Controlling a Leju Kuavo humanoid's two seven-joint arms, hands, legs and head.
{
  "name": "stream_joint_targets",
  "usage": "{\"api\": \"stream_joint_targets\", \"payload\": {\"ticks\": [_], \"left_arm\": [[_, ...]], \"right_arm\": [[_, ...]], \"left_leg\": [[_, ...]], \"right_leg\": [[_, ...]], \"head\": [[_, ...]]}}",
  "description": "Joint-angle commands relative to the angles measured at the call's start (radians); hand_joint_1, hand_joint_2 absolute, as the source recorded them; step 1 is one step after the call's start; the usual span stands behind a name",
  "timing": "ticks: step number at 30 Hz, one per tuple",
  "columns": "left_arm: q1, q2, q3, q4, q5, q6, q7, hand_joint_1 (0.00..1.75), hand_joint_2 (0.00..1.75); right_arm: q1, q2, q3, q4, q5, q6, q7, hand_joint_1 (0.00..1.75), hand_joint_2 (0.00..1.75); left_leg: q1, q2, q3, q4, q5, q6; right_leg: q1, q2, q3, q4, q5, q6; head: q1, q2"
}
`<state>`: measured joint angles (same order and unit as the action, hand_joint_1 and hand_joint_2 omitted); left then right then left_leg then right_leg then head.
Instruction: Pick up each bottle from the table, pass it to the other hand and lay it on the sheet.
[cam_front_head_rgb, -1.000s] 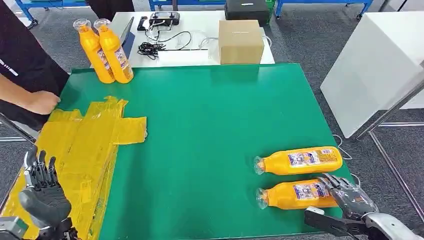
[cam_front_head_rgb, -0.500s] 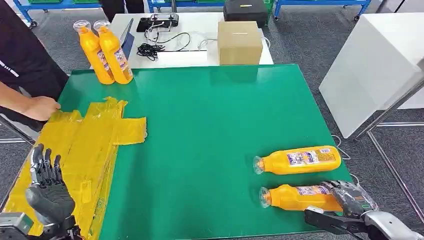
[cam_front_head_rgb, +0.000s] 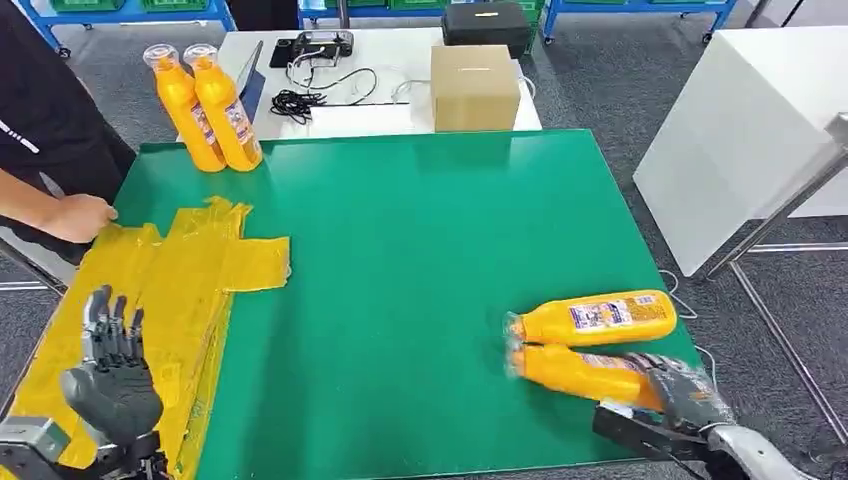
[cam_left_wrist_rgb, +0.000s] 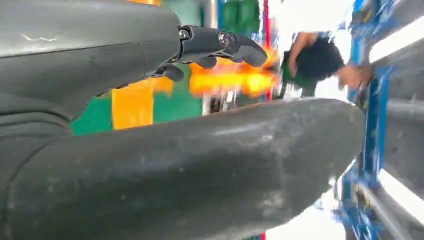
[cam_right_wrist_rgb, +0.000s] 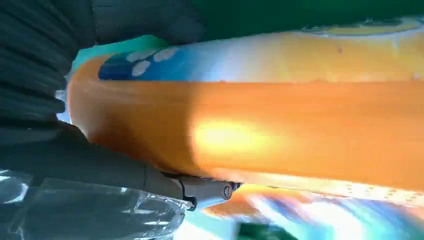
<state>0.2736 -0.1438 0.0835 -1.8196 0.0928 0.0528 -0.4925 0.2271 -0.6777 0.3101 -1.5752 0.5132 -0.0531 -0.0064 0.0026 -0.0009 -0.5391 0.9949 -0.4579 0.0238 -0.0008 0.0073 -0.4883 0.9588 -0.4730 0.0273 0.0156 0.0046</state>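
Near the table's front edge, right robot hand (cam_front_head_rgb: 680, 392) grips bottle (cam_front_head_rgb: 570, 369) lying crosswise, cap pointing left

head view high over green table (cam_front_head_rgb: 420, 260), wrist views close behind each hand, sharing table

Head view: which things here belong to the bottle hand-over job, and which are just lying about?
Job:
- held bottle, in right hand
- second lying bottle
- two standing bottles
- yellow sheet
- left hand, fingers spread

Lying about:
- cardboard box
- black cables
- person's hand at the sheet
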Motion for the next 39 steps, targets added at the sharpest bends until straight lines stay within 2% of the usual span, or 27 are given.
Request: {"api": "stream_joint_targets", "payload": {"ticks": [1, 4, 6, 15, 22, 26, 30, 39], "left_arm": [[0.047, -0.041, 0.012, 0.065, 0.125, -0.179, 0.005, 0.0, 1.75], [0.049, -0.043, 0.004, 0.064, 0.124, -0.182, 0.005, 0.0, 1.75], [0.048, -0.049, -0.017, 0.059, 0.14, -0.194, 0.003, 0.0, 1.75], [0.03, -0.027, -0.152, 0.076, 0.17, -0.182, -0.009, 0.0, 1.75], [-0.04, -0.004, -0.265, 0.123, 0.17, -0.128, -0.011, 0.0, 1.75], [-0.043, 0.003, -0.274, 0.122, 0.173, -0.125, -0.011, 0.0, 1.75], [-0.064, 0.002, -0.29, 0.132, 0.155, -0.105, -0.012, 0.0, 1.75], [-0.064, 0.003, -0.291, 0.132, 0.155, -0.105, -0.012, 0.0, 1.75]], "right_arm": [[0.019, 0.337, -0.133, -0.271, -0.248, 0.07, -0.289, 1.75, 1.75], [0.01, 0.345, -0.13, -0.274, -0.247, 0.071, -0.287, 1.75, 1.75], [-0.008, 0.383, -0.136, -0.273, -0.26, 0.076, -0.343, 1.75, 1.75], [-0.13, 0.456, -0.08, -0.196, -0.302, 0.107, -0.346, 1.75, 1.75], [-0.342, 0.557, 0.036, 0.006, -0.308, 0.078, -0.282, 1.75, 1.75], [-0.353, 0.559, 0.053, 0.014, -0.299, 0.065, -0.276, 1.75, 1.75], [-0.414, 0.598, 0.117, 0.063, -0.274, 0.05, -0.245, 1.75, 1.75], [-0.414, 0.593, 0.119, 0.063, -0.274, 0.048, -0.245, 1.75, 1.75]], "left_leg": [[0.0, 0.001, -0.002, -0.001, 0.002, -0.002], [0.001, -0.001, -0.003, -0.001, 0.002, -0.002], [0.001, -0.002, -0.005, -0.001, 0.002, -0.001], [0.0, -0.002, -0.01, -0.001, 0.004, -0.001], [0.0, 0.002, -0.008, -0.002, 0.004, -0.002], [0.001, 0.001, -0.008, -0.002, 0.004, -0.002], [0.001, 0.001, -0.008, -0.002, 0.003, -0.001], [0.0, -0.002, -0.01, -0.001, 0.003, -0.001]], "right_leg": [[0.0, 0.0, -0.002, 0.0, 0.001, -0.001], [0.001, -0.002, -0.002, 0.0, 0.0, -0.001], [0.001, -0.003, -0.002, 0.0, 0.0, 0.0], [0.0, -0.003, -0.007, 0.0, 0.001, 0.0], [0.0, 0.001, -0.007, -0.001, 0.003, -0.001], [0.001, 0.0, -0.006, -0.001, 0.002, -0.001], [0.0, 0.0, -0.006, 0.0, 0.001, 0.0], [0.0, -0.003, -0.008, 0.001, 0.0, 0.0]], "head": [[-0.001, 0.0], [-0.002, 0.0], [-0.001, 0.0], [-0.001, 0.0], [-0.001, 0.0], [-0.001, 0.0], [-0.001, 0.0], [-0.001, 0.0]]}}
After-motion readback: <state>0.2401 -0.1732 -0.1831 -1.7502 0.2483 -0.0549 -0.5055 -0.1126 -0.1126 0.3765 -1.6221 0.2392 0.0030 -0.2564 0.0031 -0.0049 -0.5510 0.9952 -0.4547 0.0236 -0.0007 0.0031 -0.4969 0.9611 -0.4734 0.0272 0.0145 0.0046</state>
